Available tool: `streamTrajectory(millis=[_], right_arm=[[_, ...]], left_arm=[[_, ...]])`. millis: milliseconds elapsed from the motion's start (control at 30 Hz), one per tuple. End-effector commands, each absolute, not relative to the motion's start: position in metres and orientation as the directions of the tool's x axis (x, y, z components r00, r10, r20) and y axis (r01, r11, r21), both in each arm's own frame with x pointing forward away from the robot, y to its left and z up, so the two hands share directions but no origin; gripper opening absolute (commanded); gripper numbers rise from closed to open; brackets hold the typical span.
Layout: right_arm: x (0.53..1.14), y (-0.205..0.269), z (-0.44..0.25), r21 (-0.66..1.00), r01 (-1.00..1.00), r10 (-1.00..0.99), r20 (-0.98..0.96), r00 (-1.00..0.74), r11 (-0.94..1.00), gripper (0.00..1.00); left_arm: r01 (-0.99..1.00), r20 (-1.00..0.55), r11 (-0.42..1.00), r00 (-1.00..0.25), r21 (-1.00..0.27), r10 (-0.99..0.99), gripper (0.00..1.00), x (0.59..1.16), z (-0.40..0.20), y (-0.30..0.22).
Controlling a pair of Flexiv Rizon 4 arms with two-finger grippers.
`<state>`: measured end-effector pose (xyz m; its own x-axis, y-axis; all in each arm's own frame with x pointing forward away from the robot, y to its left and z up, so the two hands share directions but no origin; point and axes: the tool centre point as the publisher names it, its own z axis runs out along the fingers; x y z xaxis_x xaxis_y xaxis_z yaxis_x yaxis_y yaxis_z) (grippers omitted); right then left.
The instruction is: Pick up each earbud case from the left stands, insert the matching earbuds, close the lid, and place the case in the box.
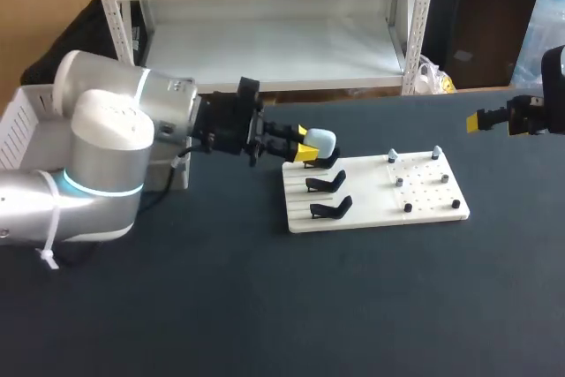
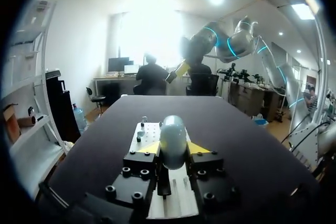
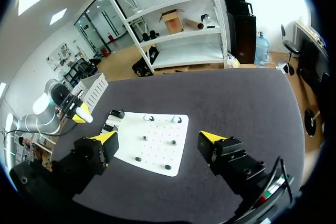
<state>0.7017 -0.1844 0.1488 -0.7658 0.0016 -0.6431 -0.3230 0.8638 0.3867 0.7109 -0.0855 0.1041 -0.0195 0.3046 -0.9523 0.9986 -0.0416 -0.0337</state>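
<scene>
While my left fingers [image 1: 305, 144] pinch the case [image 1: 321, 139], lifting it off cleanly is the step in hand.
The pale blue case sits between both yellow tips, on or just above the rearmost stand [image 1: 328, 162] at the left end of the board [image 1: 424, 207]; I cannot tell if it is clear. I judge a straight, slow lift best, without twisting, since the shell looks smooth and rounded. My right fingers [image 3: 159, 138] hang spread above the bench [image 1: 265, 306], well apart from the case, free to fetch earbuds, which are too small to make out.
</scene>
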Motion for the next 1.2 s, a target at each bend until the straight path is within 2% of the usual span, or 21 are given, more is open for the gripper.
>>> streamTrajectory(millis=[33, 867, 1200], right_arm=[[0.702, -0.185, 0.149, 0.386, -0.324, 0.001, -0.643, -0.766, 0.864, 1.00], [0.702, -0.185, 0.149, 0.386, -0.324, 0.001, -0.643, -0.766, 0.864, 1.00], [0.702, -0.185, 0.149, 0.386, -0.324, 0.001, -0.643, -0.766, 0.864, 1.00]], left_arm=[[1.000, -0.963, 0.008, -0.009, -0.007, 0.270, 0.00, 0.695, 0.109, -0.082], [1.000, -0.963, 0.008, -0.009, -0.007, 0.270, 0.00, 0.695, 0.109, -0.082], [1.000, -0.993, -0.001, 0.007, 0.007, 0.120, 0.00, 0.677, 0.112, -0.100]])
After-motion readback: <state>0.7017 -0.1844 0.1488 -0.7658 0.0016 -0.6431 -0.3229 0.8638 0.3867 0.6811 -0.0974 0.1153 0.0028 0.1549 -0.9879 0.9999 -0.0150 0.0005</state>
